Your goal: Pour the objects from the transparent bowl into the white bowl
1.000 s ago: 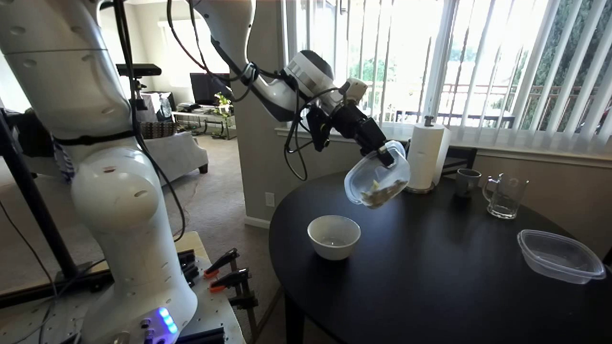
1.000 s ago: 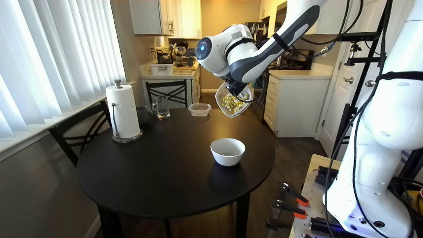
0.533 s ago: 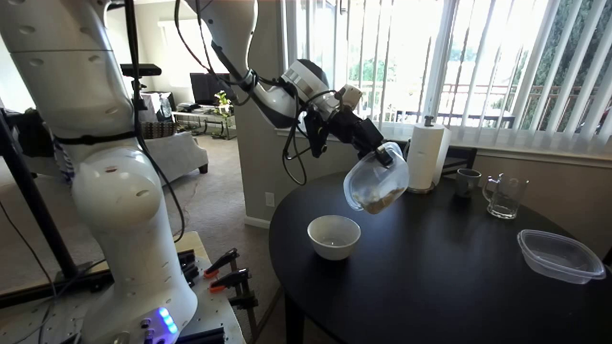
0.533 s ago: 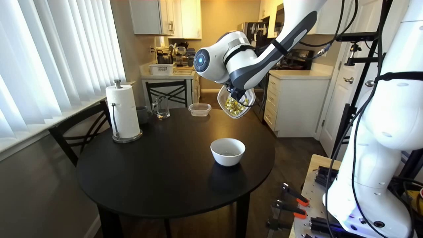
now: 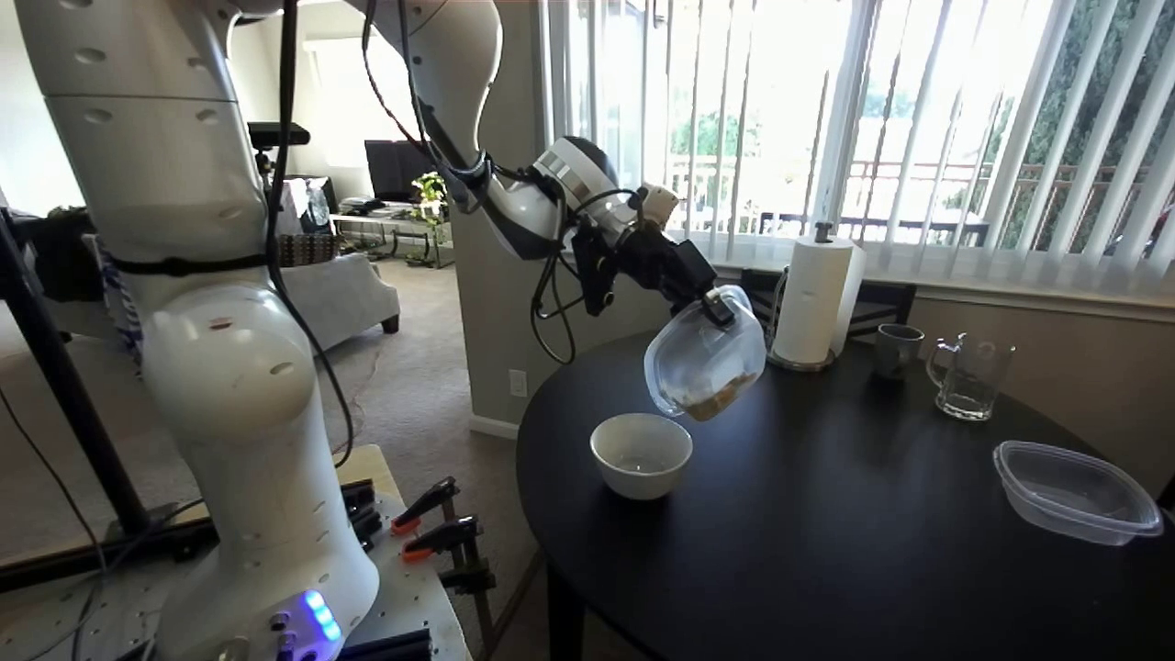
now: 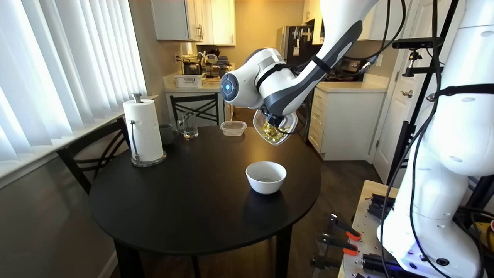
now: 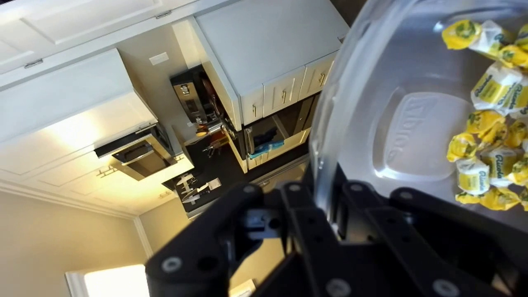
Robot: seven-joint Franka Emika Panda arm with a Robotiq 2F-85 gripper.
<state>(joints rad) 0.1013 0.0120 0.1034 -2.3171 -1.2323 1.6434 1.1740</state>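
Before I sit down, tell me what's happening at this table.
A robot arm has its hand clamped on the rim of a clear bowl, holding it tilted above the dark table. Yellow-and-white wrapped candies lie inside it. The white bowl stands upright on the table, lower than the tilted one, and no candies show in it. So it looks like a pour that is set up but not yet done.

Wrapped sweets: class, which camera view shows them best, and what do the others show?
The wrist view: wrapped sweets look largest, with print visible, though some are cut off. In an exterior view, sweets form a small yellowish pile; in an exterior view, sweets show as a brownish blur through the transparent bowl.
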